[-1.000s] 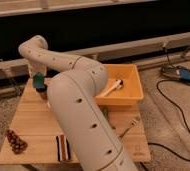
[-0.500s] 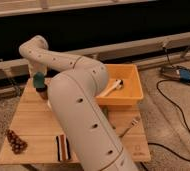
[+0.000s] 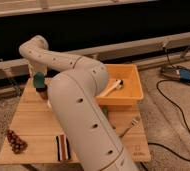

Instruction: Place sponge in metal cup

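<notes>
No brand, label or writing is legible on any item.

Reference landmark: the wooden table (image 3: pixel 35 127).

Containers: an orange bin (image 3: pixel 130 85) sits at the table's far right corner. It holds a pale elongated utensil (image 3: pixel 110 88), lying diagonally on the bin floor. The metal cup cannot be identified with certainty; a small dark object (image 3: pixel 41 91) stands near the table's far left corner, directly beneath the teal item described below.

Gripper (image 3: pixel 38 80): positioned above the far left part of the table, at the end of the white arm (image 3: pixel 78 100), which rises from the table's near edge and crosses its centre. A teal item, apparently the sponge (image 3: pixel 38 78), sits at the gripper tip.

Other items on the table: a dark clustered object (image 3: pixel 16 141) at the near left corner; a striped flat item (image 3: pixel 63 148) near the front edge; a fork (image 3: pixel 129 126) on the right side, in front of the bin.
</notes>
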`<state>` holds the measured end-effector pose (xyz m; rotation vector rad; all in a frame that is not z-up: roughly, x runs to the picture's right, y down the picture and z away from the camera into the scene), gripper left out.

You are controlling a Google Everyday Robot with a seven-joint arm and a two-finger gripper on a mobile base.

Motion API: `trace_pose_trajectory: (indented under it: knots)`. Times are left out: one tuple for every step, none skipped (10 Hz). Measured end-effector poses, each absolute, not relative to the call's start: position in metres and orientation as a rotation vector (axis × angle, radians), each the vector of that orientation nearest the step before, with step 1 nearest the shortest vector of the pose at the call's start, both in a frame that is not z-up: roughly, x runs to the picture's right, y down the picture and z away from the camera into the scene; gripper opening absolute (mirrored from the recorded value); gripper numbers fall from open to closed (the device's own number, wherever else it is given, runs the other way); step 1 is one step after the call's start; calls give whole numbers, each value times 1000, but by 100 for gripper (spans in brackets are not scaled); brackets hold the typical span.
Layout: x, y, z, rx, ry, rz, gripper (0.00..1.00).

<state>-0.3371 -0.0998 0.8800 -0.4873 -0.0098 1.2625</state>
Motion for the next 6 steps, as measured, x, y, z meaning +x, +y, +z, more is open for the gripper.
trace_pose_trajectory:
  knots:
    - [-337, -100, 880, -487, -10, 1263, 1]
    - [-337, -100, 880, -487, -10, 1263, 7]
    - [-337, -100, 880, -487, -10, 1263, 15]
    - [-336, -100, 880, -487, -9, 1263, 27]
    - [-335, -100, 880, -487, -8, 1268, 35]
    - [-331, -100, 880, -490, -7, 1280, 46]
